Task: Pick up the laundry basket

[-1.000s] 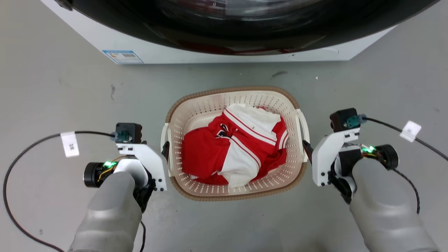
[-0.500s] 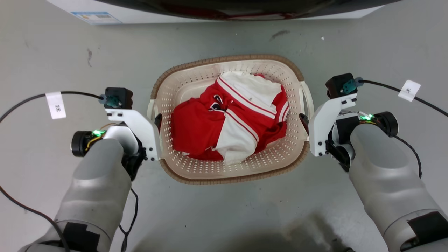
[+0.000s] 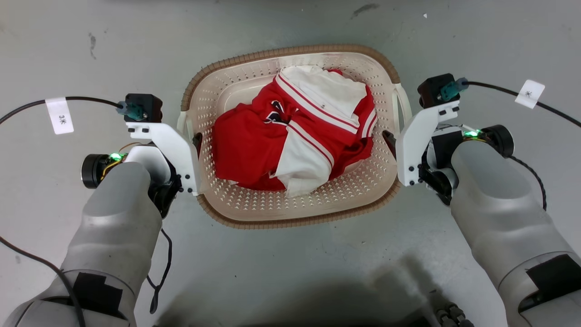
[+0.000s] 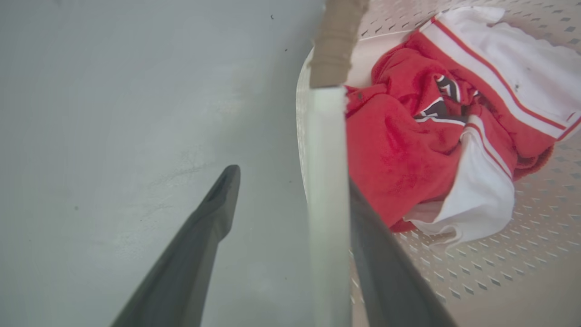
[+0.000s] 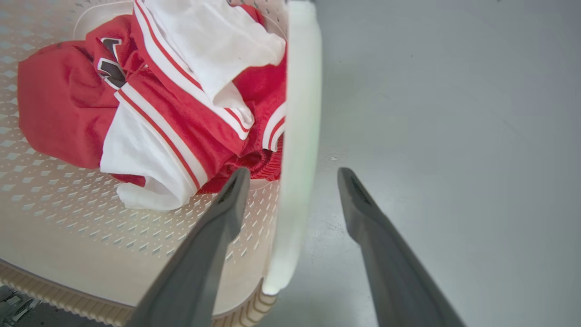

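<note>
Laundry basket point(image 3: 236, 86): cream-white perforated tub with a brown woven-look rim, standing on the grey floor point(image 3: 91, 54), centred between the 2 arms, its long sides near and far.
Contents: 1 crumpled red and white garment point(image 3: 290, 136) with striped trim, heaped across most of the basket, from near its left wall to its far right.
Left handle point(image 3: 182, 127): white loop on the basket's left side, passing between the 2 fingers of the left gripper.
Left gripper point(image 4: 290, 181): spread wide, clamping nothing. 1 dark finger is outside the basket over the floor, clear of the handle. The other is inside the basket, right against the handle.
Right handle point(image 3: 404, 106): white loop on the basket's right side, passing between the 2 fingers of the right gripper.
Right gripper point(image 5: 292, 175): spread wide, clamping nothing. 1 finger is inside over the perforated wall, the other outside over the floor, with a gap on each side of the handle.
Left forearm point(image 3: 118, 213): pale grey, entering from the near left.
Right forearm point(image 3: 494, 195): pale grey, entering from the near right.
Left cable point(image 3: 27, 106): black, with 1 white tag, trailing left.
Right cable point(image 3: 499, 88): black, with 1 white tag, trailing right.
</note>
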